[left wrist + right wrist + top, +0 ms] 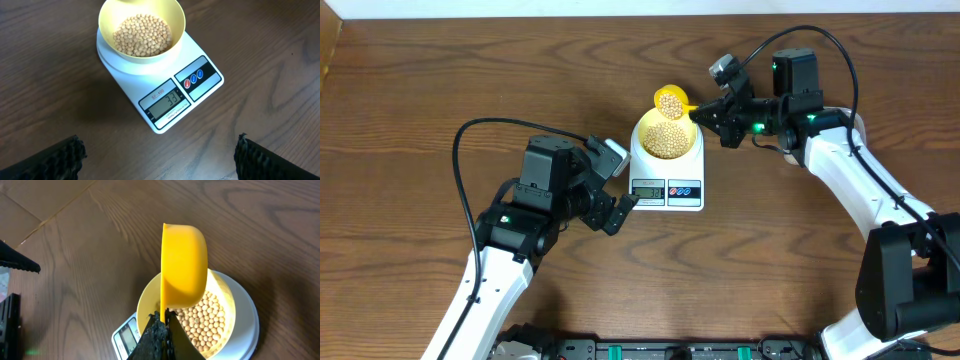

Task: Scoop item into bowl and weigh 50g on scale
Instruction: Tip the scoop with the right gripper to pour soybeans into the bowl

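Observation:
The pale yellow bowl (667, 135) stands on the white scale (667, 182) and holds a layer of tan beans (141, 35). The scale's display (166, 101) reads 33. My right gripper (701, 117) is shut on the handle of a yellow scoop (670, 101) that holds beans over the bowl's far rim. In the right wrist view the scoop (183, 265) is tipped on its side above the bowl (150, 297). My left gripper (620, 205) is open and empty, raised near the scale's front left corner; its fingers (160, 160) frame bare table.
The wooden table (430, 90) surrounds the scale. Black cables arc over both arms. A dark rail (670, 350) runs along the front edge of the table.

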